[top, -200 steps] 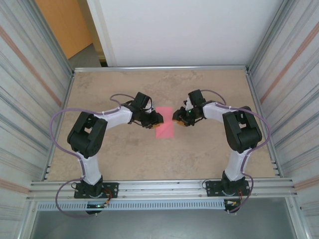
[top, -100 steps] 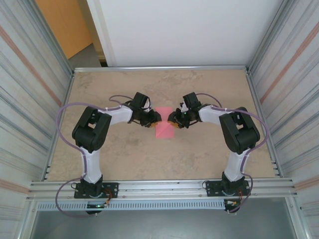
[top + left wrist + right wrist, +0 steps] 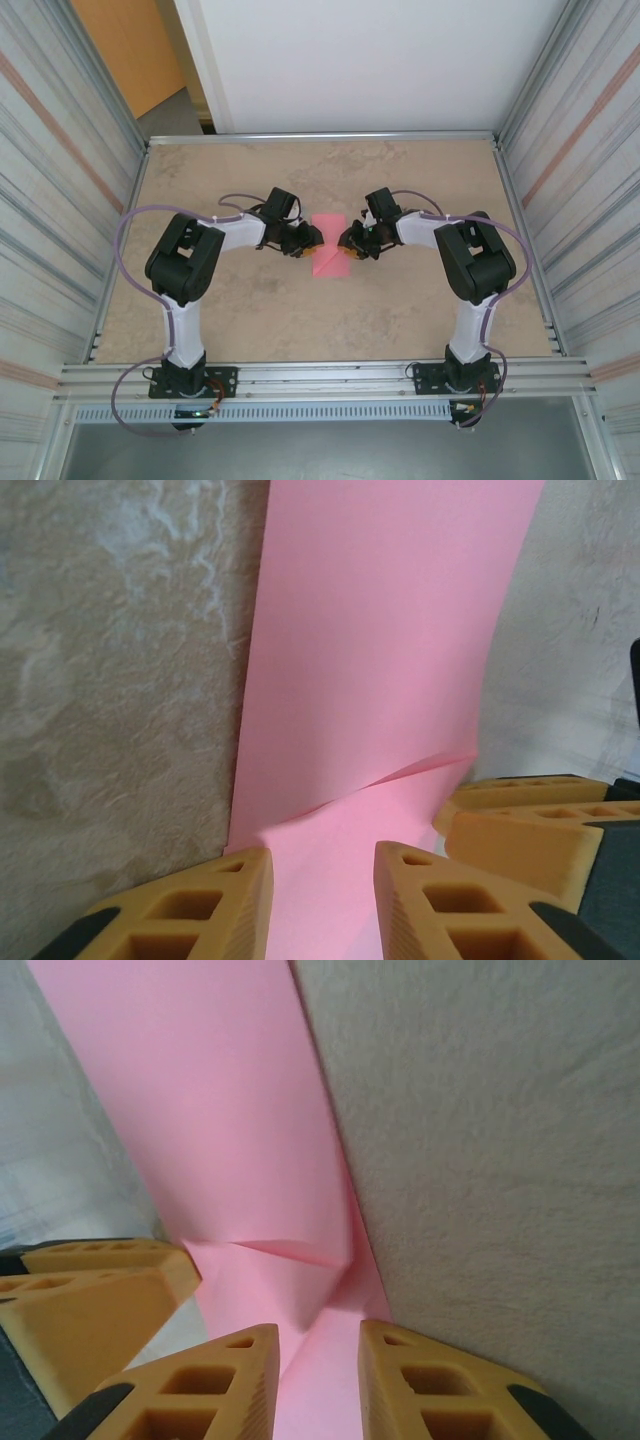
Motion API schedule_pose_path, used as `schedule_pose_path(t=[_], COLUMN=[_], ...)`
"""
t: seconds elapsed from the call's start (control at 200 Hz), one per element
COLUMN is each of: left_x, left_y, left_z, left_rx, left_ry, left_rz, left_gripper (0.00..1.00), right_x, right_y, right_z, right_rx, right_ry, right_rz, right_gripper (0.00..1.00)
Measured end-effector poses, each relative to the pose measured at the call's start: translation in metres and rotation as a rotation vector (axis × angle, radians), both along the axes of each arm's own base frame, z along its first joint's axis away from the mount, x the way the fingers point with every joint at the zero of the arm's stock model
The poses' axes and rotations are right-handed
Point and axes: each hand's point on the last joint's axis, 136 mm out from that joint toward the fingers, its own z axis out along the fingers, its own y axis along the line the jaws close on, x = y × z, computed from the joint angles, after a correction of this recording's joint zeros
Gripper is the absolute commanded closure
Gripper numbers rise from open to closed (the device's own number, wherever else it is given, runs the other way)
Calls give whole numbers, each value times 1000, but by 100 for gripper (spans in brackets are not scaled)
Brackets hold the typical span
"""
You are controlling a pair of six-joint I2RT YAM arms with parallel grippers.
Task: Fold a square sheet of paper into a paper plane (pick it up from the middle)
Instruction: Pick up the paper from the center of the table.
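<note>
The square sheet of paper point(image 3: 330, 252) is pink, folded into a narrower strip, and lies flat at the table's middle. My left gripper point(image 3: 311, 240) sits low at its left edge, about midway along. In the left wrist view the paper point(image 3: 380, 660) runs under and between my open left gripper point(image 3: 322, 865), with a raised crease just ahead. My right gripper point(image 3: 346, 243) meets the right edge opposite. Its jaws point(image 3: 318, 1345) stand narrowly apart around a lifted fold of the paper point(image 3: 230, 1130). Each wrist view shows the other gripper's orange fingers point(image 3: 520, 825) point(image 3: 100, 1285) close by.
The beige stone-patterned table point(image 3: 250, 320) is bounded by striped walls point(image 3: 60, 200) on both sides, a white panel at the back and an aluminium rail point(image 3: 320, 380) at the near edge. Both arms bend inward, their elbows over the table's left and right.
My right gripper has slid left onto the paper's edge and its jaws have narrowed. The left gripper has hardly moved; its elbow swung forward.
</note>
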Motion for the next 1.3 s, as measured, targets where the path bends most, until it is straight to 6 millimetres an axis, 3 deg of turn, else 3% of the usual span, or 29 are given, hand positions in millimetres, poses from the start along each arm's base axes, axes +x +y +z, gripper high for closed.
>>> schedule_pose_path(t=[0.992,1.298], left_x=[0,0], left_y=[0,0], left_z=[-1,-1], left_rx=[-11,-12], left_ry=[-3,-1], left_rz=[0,3], left_gripper=[68,68], right_x=[9,0], right_y=[10,14], right_z=[1,-3], right_rx=[43,91], right_ry=[11,30], right_rz=[-44,-33], right_gripper=[79,80])
